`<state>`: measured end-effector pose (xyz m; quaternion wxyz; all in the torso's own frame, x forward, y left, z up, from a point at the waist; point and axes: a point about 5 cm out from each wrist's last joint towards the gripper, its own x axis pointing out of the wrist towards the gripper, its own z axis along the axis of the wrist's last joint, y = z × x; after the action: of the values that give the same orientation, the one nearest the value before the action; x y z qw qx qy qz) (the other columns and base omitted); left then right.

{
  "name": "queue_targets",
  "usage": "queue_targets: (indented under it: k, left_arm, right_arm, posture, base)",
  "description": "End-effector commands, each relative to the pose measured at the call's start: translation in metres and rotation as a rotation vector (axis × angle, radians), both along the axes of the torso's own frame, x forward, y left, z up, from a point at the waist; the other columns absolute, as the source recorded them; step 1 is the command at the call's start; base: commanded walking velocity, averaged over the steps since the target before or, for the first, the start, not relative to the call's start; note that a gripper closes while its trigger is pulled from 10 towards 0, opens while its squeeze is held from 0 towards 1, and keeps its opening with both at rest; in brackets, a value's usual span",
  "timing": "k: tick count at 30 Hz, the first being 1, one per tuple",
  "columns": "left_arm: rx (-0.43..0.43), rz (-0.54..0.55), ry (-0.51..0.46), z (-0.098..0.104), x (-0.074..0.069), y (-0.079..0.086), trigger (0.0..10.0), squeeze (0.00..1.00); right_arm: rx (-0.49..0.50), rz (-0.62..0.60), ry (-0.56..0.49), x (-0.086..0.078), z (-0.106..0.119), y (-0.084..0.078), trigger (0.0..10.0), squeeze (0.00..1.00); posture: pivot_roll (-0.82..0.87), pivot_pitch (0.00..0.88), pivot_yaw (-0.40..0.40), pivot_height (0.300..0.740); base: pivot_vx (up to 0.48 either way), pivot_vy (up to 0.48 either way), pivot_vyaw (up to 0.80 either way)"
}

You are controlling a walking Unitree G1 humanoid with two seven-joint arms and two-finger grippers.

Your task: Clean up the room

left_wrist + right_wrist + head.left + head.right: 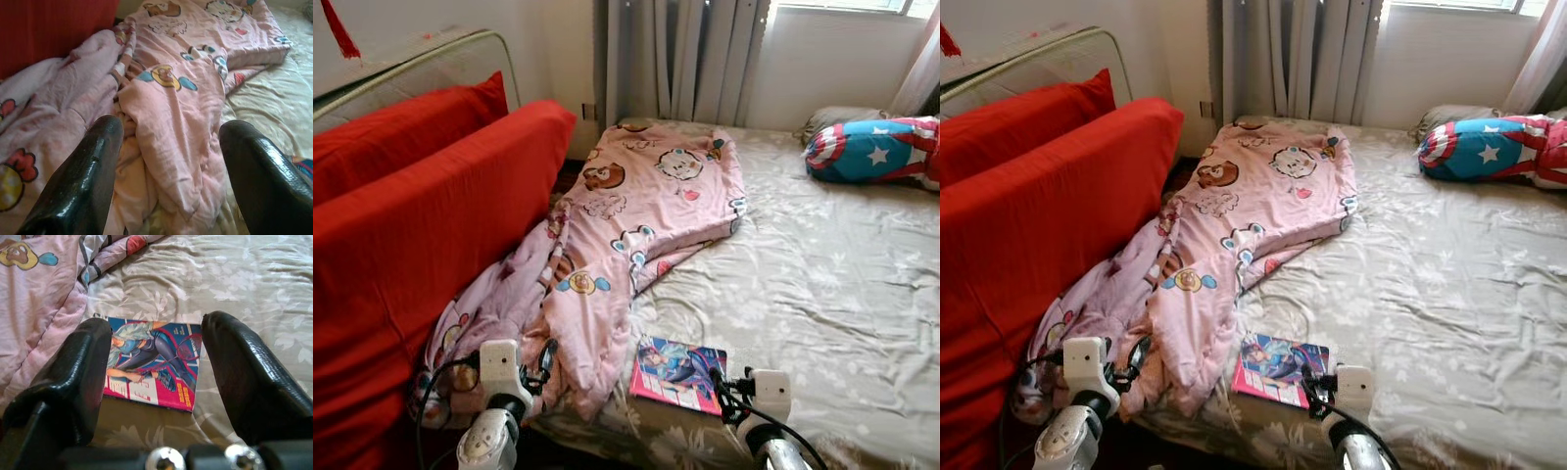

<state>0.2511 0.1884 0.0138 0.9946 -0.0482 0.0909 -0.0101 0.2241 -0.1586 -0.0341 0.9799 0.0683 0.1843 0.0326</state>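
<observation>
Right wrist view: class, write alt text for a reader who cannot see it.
The right end effector, fingers open, hovers over a comic book lying flat on the floral bedsheet. A pink cartoon quilt lies crumpled beside the book.

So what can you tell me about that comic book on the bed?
The book is thin, with a glossy-looking cover showing a drawn figure in blue, a pink edge and yellow lettering. It lies flat and closed on the grey flowered sheet near the bed's front edge, beside the pink blanket. The right tool, open, points at it without touching.
</observation>
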Motion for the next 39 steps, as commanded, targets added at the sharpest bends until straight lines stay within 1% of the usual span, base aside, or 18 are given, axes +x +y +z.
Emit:
queue_targets:
  k: [1,12,23,26,30,33,39]
  left_arm:
    - [0.002,0.002,-0.009,0.0032,0.0008,0.0017,10.0,0.00]
    - [-0.008,-0.016,0.001,0.0025,-0.0002,-0.0001,10.0,0.00]
    - [-0.011,-0.018,0.004,0.0025,-0.0019,0.0002,10.0,0.00]
    - [-0.014,-0.014,0.005,0.0020,-0.0023,0.0003,10.0,0.00]
    - [-0.014,-0.014,0.007,0.0014,-0.0030,0.0001,10.0,0.00]
    - [-0.015,-0.013,0.007,0.0015,-0.0031,0.0001,10.0,0.00]
    - [-0.015,-0.011,0.004,0.0020,-0.0031,0.0007,10.0,0.00]
  right_arm:
    - [0.003,0.003,0.003,0.0003,-0.0005,0.0012,10.0,0.00]
    - [0.025,0.008,0.007,0.0017,-0.0007,0.0043,10.0,0.00]
    - [0.023,0.013,0.013,0.0039,-0.0008,0.0052,10.0,0.00]
    - [0.015,0.014,0.030,0.0045,-0.0020,0.0058,10.0,0.00]
    - [0.014,0.024,0.034,0.0045,-0.0025,0.0072,10.0,0.00]
    - [0.034,0.009,0.019,0.0043,-0.0017,0.0068,10.0,0.00]
    - [0.025,0.010,0.033,0.0030,-0.0037,0.0050,10.0,0.00]
  posture:
    - [0.01,0.000,-0.012,0.657]
    - [0.01,0.000,-0.010,0.657]
    - [0.02,0.000,-0.011,0.657]
    - [0.02,0.000,-0.012,0.657]
    - [0.02,0.000,-0.012,0.632]
    - [0.02,0.000,-0.012,0.632]
    - [0.02,0.000,-0.012,0.632]
  base:
    - [0.000,0.000,0.00]
    - [0.000,0.000,0.00]
    - [0.000,0.000,0.00]
    - [0.000,0.000,0.00]
    - [0.000,0.000,0.00]
    - [0.000,0.000,0.00]
    - [0.000,0.000,0.00]
